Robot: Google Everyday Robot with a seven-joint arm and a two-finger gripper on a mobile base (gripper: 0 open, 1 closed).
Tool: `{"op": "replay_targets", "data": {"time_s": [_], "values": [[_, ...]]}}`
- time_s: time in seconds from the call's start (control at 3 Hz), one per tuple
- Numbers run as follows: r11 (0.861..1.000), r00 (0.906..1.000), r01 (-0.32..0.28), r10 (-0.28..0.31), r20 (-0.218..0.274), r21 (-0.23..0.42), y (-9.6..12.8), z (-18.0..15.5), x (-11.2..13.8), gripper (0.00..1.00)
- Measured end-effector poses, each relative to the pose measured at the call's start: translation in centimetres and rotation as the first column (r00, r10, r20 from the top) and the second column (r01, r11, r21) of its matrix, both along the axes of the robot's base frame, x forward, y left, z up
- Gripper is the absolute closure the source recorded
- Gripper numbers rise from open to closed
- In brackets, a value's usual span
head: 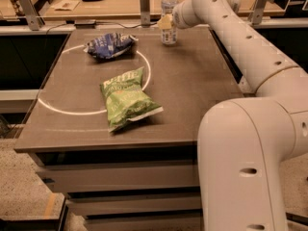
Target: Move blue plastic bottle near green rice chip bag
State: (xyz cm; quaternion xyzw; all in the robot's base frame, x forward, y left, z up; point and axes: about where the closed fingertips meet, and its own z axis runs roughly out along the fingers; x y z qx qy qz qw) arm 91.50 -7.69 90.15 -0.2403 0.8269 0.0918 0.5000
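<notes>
The blue plastic bottle (168, 4), clear with a white cap and a pale label, stands upright at the table's far edge, right of centre. My gripper (166, 22) is at the bottle's middle, reaching in from the right and covering part of the label. The green rice chip bag (126, 99) lies flat in the middle of the table, well in front and left of the bottle.
A dark blue chip bag (109, 45) lies at the back left, on a white circle painted on the brown table (192, 81). My arm (240, 37) crosses the table's right side. A wooden counter (110, 6) with posts stands behind the table.
</notes>
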Motion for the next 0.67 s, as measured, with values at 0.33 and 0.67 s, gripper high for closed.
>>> {"op": "replay_targets", "data": {"time_s": [0.33,0.67], "values": [[0.999,0.9991,-0.027,0.027,-0.031,0.017,-0.9,0.5,-1.1,1.0],[0.999,0.9948,-0.046,0.048,-0.089,0.024,-2.2,1.4,-3.2,1.0]]}}
